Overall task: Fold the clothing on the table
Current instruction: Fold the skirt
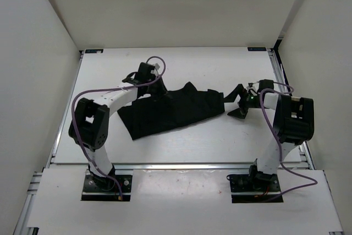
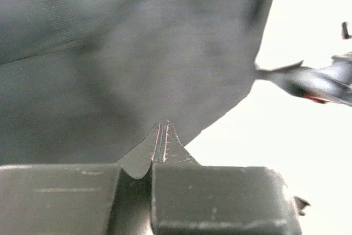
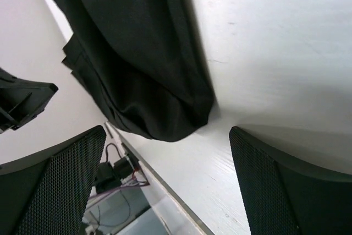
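**Kid:** What are your hands doing?

**Me:** My left gripper (image 1: 158,91) is shut tight with nothing in it, above the clothing (image 1: 176,113). My right gripper (image 1: 236,103) is wide open with nothing in it, just beside the right end of the cloth.

**Kid:** Where is the clothing?

**Me:** In the middle of the table (image 1: 192,144), a bit bunched and not folded yet.

**Kid:** What could go wrong?

**Me:** If my pinch is small, the cloth might slip out when I pull hard. If only one hand holds it, it could drag and crumple.

**Kid:** Anything in the way?

**Me:** My purple cable (image 1: 77,130) hangs by my left arm. The white walls (image 1: 38,53) are close on both sides. A metal rail (image 1: 181,165) runs along the near edge.
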Controlling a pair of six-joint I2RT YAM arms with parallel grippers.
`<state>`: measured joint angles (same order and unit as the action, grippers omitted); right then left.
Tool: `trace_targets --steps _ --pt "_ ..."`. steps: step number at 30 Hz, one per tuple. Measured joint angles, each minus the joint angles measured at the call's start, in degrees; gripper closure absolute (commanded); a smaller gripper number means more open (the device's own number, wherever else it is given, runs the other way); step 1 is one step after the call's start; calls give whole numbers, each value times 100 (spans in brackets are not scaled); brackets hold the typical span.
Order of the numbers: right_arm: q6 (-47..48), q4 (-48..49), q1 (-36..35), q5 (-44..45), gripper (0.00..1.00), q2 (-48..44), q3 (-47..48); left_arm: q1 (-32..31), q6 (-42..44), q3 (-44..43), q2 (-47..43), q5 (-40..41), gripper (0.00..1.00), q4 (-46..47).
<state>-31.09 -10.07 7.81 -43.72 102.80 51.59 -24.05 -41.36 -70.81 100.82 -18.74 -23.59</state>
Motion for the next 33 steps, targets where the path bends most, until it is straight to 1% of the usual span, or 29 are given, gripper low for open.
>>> trace_targets --steps 3,6,8,11,14,18,22,26,28,33 --pt "-31 153 13 -289 1 179 48 -319 -608 81 264 -485 100 1086" --pt "-125 273 44 -667 1 433 151 -660 -1117 9 776 -839 100 1934" --pt "-153 284 46 -839 1 605 291 -870 -1366 -280 1287 -1016 100 2247" --pt "-166 302 -7 -981 0 798 481 -1097 -1596 -855 2028 -1182 100 2459" --pt "-149 289 -74 -1064 1 955 662 -1200 -1744 -1353 2594 -1268 100 2514" --pt "-22 212 -219 -1086 1 1126 933 -1189 -1827 -1950 3121 -1349 100 2433" --pt "90 173 -350 -1064 1 1180 1047 -1165 -1832 -2293 3377 -1373 100 2277" --pt "177 111 -391 -994 0 1117 999 -1115 -1829 -2356 3401 -1392 100 2181" --pt "234 -44 -417 -780 1 990 962 -1091 -1827 -2356 3401 -1394 100 2146" --pt "433 -560 -437 345 1 205 553 -988 -1799 -2334 3399 -1414 100 2100"
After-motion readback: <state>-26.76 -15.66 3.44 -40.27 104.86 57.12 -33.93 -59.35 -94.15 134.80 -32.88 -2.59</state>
